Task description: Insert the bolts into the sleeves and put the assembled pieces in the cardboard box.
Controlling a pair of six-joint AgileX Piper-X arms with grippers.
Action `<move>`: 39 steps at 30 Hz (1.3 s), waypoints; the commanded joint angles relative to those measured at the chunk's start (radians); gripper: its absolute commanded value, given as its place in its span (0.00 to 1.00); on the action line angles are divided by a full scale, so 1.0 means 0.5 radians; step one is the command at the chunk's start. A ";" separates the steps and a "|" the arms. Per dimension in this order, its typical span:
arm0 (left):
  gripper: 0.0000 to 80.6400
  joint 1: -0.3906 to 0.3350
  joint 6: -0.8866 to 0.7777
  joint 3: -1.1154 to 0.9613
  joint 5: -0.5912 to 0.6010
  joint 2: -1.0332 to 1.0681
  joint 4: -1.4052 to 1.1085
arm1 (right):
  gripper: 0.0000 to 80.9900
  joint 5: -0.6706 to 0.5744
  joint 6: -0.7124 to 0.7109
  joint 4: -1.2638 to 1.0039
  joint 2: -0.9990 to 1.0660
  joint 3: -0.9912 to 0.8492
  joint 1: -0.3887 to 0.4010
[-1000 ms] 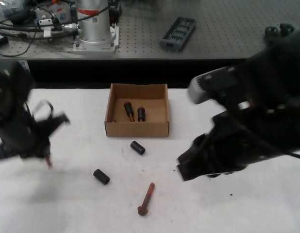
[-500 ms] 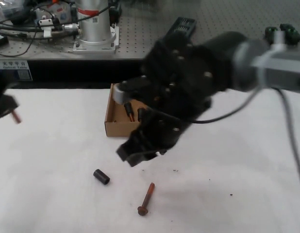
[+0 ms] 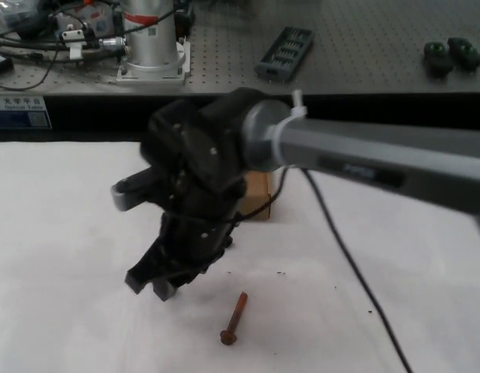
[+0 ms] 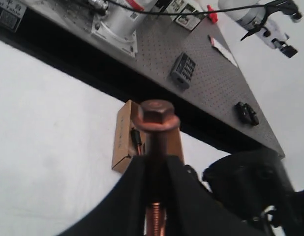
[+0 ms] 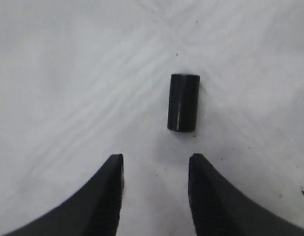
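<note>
The right end effector (image 5: 154, 169) hangs open over 1 loose sleeve (image 5: 183, 102) on the surface (image 5: 68, 73), lined up to grasp it. The left end effector (image 4: 155, 169) clamps a bolt (image 4: 155, 118) by its shank, head outward, likely for insertion.

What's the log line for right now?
left gripper: shut on bolt | right gripper: open, near sleeve lying on cloth | second bolt: loose on cloth
</note>
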 commanded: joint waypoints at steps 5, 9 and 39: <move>0.01 0.007 -0.027 -0.010 0.018 -0.259 0.118 | 0.39 0.118 -0.022 0.092 0.193 -0.288 0.004; 0.01 0.007 0.010 -0.010 0.018 -0.379 0.251 | 0.39 0.184 -0.061 0.118 0.278 -0.384 0.002; 0.01 -0.001 -0.259 -0.010 0.347 0.034 -0.599 | 0.03 0.099 -0.122 -0.143 -0.384 -0.181 -0.260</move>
